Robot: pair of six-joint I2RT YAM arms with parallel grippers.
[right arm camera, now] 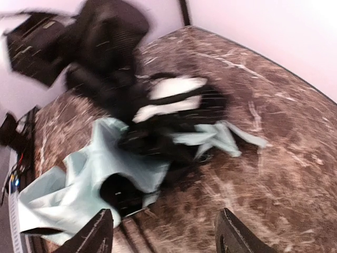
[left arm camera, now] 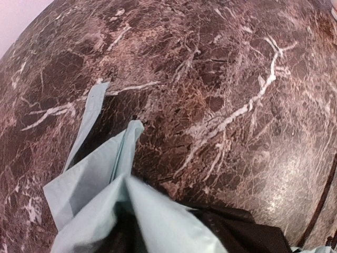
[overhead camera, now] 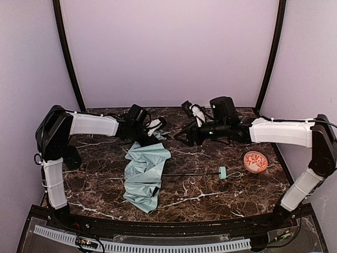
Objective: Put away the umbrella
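Observation:
The umbrella (overhead camera: 143,176) lies collapsed on the marble table, a crumpled heap of pale mint fabric with black lining. Its thin black shaft (overhead camera: 192,174) runs right to the small mint handle (overhead camera: 222,172) with its strap. My left gripper (overhead camera: 156,126) is at the heap's far top edge, partly open. The fabric (left arm camera: 158,216) fills the bottom of the left wrist view and hides the fingers. My right gripper (right arm camera: 166,237) is open and empty, just right of the left gripper (right arm camera: 174,105), above bare table beside the fabric (right arm camera: 89,179). It also shows in the top view (overhead camera: 181,138).
A round orange-red, white-patterned bowl (overhead camera: 255,162) sits at the right, near the right arm's elbow. Purple walls with black corner posts (overhead camera: 67,58) close in the table on three sides. A black rail (overhead camera: 158,232) runs along the near edge.

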